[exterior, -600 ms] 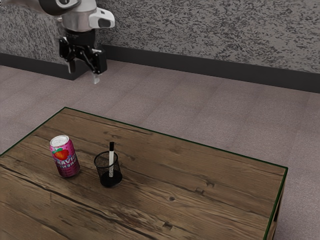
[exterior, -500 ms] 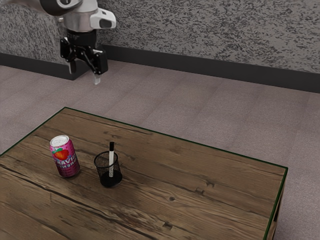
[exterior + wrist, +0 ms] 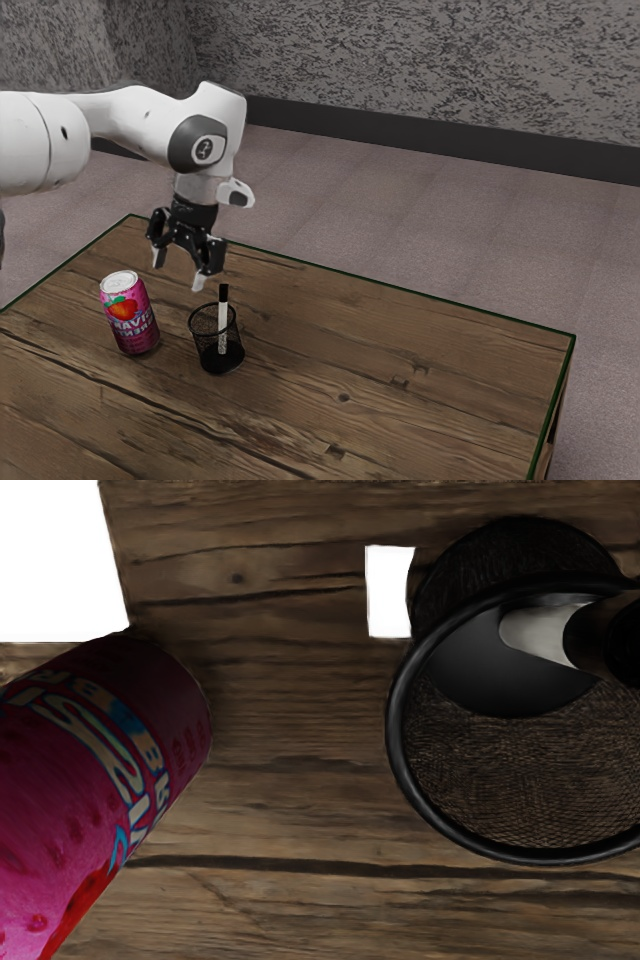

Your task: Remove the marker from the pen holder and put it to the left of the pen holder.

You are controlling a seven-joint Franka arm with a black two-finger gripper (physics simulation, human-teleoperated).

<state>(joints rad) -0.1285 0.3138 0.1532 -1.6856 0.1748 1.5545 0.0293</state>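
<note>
Pink can (image 3: 130, 318) with red strawberry, black mesh pen holder (image 3: 218, 350), black-and-white marker (image 3: 223, 315), brown wood-grain table (image 3: 360, 400)

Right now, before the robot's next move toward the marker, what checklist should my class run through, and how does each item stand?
1. Tool open: ok.
2. Marker in the pen holder, black end up: ok.
3. Pen holder upright: ok.
4. Soda can upright, apart from the pen holder: ok.
5. Marker between the fingers: not ok.
6. Enough room between can and holder for the marker: cannot tell.
</note>
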